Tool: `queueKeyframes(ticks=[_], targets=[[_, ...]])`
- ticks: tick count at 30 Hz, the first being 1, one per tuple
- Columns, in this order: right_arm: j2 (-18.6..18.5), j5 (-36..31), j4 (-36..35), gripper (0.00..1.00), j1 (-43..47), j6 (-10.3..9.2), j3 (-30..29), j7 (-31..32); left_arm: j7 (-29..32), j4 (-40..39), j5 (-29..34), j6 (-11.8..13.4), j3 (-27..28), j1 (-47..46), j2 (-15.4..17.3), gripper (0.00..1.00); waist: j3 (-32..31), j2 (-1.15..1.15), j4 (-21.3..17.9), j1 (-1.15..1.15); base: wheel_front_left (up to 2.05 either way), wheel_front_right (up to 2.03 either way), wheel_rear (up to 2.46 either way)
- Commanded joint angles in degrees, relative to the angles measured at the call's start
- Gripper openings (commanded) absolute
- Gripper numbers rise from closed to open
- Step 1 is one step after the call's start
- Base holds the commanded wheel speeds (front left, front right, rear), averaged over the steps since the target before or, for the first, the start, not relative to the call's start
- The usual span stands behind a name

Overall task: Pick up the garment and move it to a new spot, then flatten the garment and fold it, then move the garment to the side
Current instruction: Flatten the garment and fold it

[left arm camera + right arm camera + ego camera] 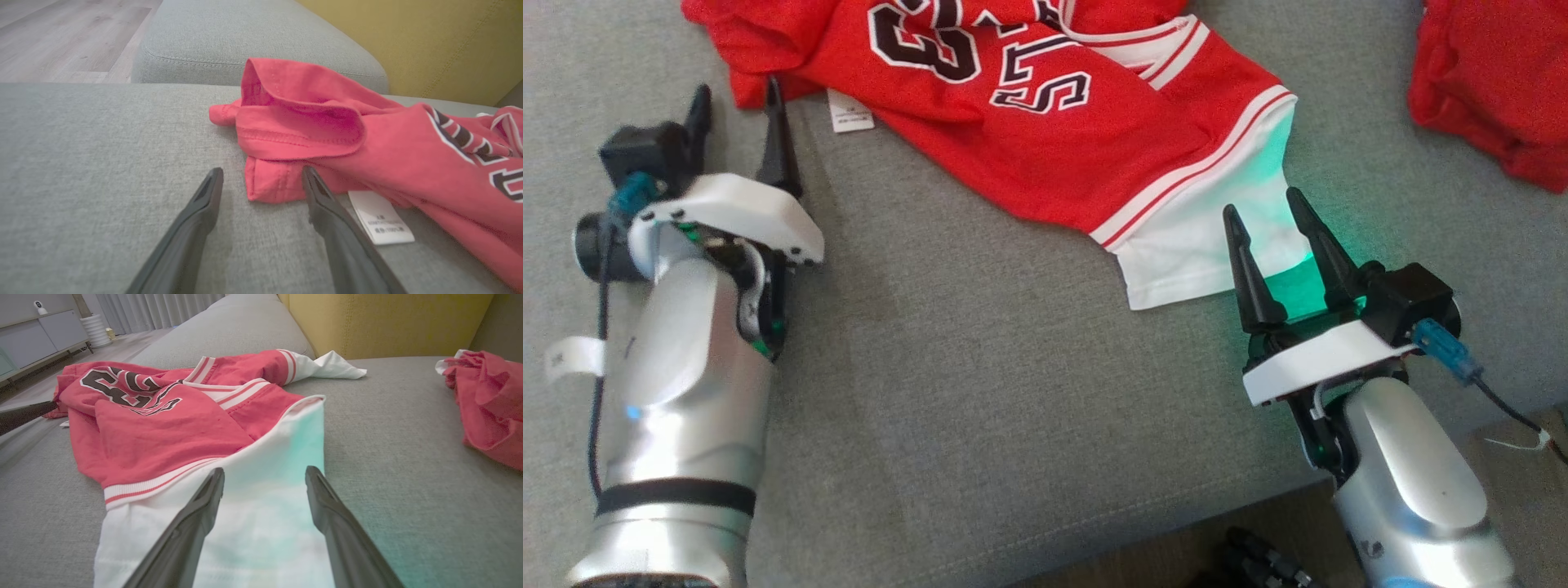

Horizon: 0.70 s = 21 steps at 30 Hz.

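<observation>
Clearly the garment [1045, 122] lies rumpled on the grey sofa seat [980, 367], its red body bunched and turned over at the hem and one white sleeve [1217, 253] stretched toward the robot, so by my judgement flattening is barely begun, while folding and the move to the side are not yet done. Both claws are spread wide and hold nothing: the left gripper [737, 88] sits just beside the red hem corner near the small white tag [849, 113], and the right gripper [1260, 202] hangs over the sleeve's end, with another red cloth [1494, 90] well apart at the right
</observation>
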Motion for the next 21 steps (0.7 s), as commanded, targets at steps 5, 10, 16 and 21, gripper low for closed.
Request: queueKeyframes(ticks=[5, 10, 16, 21], targets=[[0.3, 0.1, -1.9, 1.0, -0.8, 0.21, 0.9, -0.6, -0.3, 2.5, 0.8, -0.7, 2.4, -1.6, 1.8, 0.38, 1.0, 0.0, -1.1, 0.0, 0.0, 0.0, 0.0], [0.3, -0.1, -1.8, 1.0, -0.8, 0.21, 0.2, -0.6, -0.3, 5.7, 1.5, -1.8, 1.9, -2.2, 1.4, 0.0, 0.6, 0.0, -0.4, 0.0, 0.0, 0.0, 0.0], [0.0, -0.3, -0.9, 1.0, -0.2, 0.21, -0.2, -0.6, -0.3, 1.9, 0.5, -2.5, 3.3, 1.5, -0.5, 0.0, -3.7, 0.0, 2.4, 0.0, 0.0, 0.0, 0.0], [-0.3, -0.1, 0.4, 1.0, 1.1, 0.21, 0.0, -0.6, -0.3, -4.8, 0.2, -3.1, 4.1, 8.3, -1.6, 0.0, -9.1, 0.0, 5.5, 0.0, 0.0, 0.0, 0.0]])
